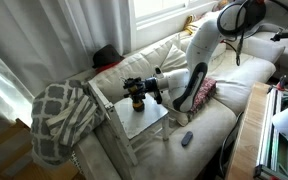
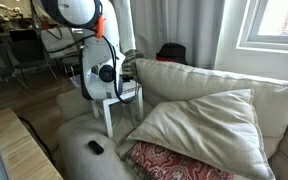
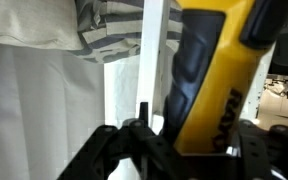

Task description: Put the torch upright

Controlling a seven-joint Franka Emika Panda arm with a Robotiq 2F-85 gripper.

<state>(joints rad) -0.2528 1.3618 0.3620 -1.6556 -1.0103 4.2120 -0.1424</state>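
The torch fills the wrist view, with a yellow body and a black grip, leaning slightly between my jaws. My gripper is opening around the torch's upper part. In an exterior view the gripper has the torch roughly upright over the small white chair on the sofa; I cannot tell whether its base touches the seat. In the opposite exterior view the gripper is above the same white chair, and the torch cannot be made out.
A small flat dark remote lies on the sofa seat and also shows in an exterior view. A checked grey blanket hangs next to the chair. A red patterned cushion and a large cream pillow lie on the sofa.
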